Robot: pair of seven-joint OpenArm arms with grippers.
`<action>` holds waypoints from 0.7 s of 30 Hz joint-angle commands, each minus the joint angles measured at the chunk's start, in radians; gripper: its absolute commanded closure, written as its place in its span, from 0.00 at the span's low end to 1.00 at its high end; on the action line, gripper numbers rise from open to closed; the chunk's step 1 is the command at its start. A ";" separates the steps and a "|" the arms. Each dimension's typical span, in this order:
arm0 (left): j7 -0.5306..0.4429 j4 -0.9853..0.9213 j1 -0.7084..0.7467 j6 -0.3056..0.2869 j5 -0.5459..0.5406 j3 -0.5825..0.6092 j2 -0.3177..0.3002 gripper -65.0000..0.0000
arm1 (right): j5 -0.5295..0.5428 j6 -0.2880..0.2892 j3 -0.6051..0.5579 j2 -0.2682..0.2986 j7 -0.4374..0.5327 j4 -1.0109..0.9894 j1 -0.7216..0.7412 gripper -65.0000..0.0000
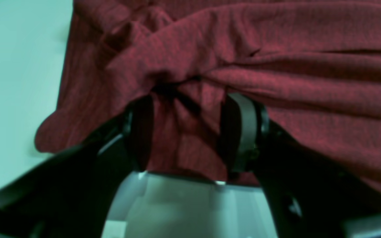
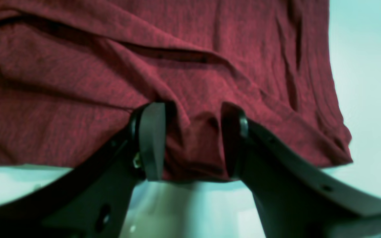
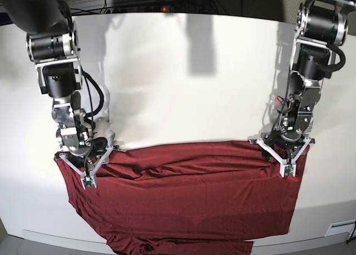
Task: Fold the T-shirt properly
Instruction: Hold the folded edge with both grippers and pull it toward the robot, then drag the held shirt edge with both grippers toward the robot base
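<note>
The T-shirt [image 3: 189,194] lies spread across the table [image 3: 183,77], its long axis running between the 2 arms. The left gripper [image 1: 185,132] and right gripper [image 2: 193,142] each clench a bunched far corner, equally near.

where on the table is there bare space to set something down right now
The white table is bare between the two arms, from its far edge down to the T-shirt fold. Narrow strips flank the shirt left and right. The near half is crowded: cloth covers it, both grippers' fingers pinching the top corners.

T-shirt [image 3: 189,194] spread on table [image 3: 183,77], near edge; arms at its far corners.
</note>
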 commanded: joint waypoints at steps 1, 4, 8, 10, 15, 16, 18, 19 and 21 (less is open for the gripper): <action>0.119 -0.009 0.016 -0.004 0.017 0.000 -0.006 0.49 | 0.001 0.002 0.002 0.011 -0.024 0.032 0.008 0.58; 0.146 -0.007 0.015 -0.004 0.016 0.000 -0.009 0.49 | 0.002 0.002 0.002 0.011 -0.049 0.098 -0.044 0.58; 0.202 -0.005 0.016 -0.021 0.016 0.000 -0.017 0.49 | 0.003 0.002 0.002 0.011 -0.076 0.185 -0.116 0.58; 0.227 0.001 0.020 -0.031 0.016 0.000 -0.026 0.49 | 0.023 0.002 0.002 0.014 -0.088 0.231 -0.152 0.58; 0.231 0.086 0.089 -0.041 -0.020 0.000 -0.082 0.49 | 0.063 0.002 0.002 0.037 -0.121 0.327 -0.225 0.58; 0.231 0.113 0.114 -0.041 -0.037 0.000 -0.097 0.49 | 0.063 0.002 0.002 0.043 -0.127 0.339 -0.238 0.58; 0.232 0.168 0.163 -0.042 -0.049 0.000 -0.121 0.49 | 0.066 0.003 0.002 0.055 -0.132 0.355 -0.266 0.58; 0.231 0.197 0.188 -0.042 -0.047 0.000 -0.131 0.49 | 0.072 0.003 0.002 0.060 -0.135 0.362 -0.281 0.58; 0.232 0.249 0.238 -0.041 -0.047 0.000 -0.150 0.49 | 0.081 0.002 0.003 0.061 -0.145 0.380 -0.314 0.58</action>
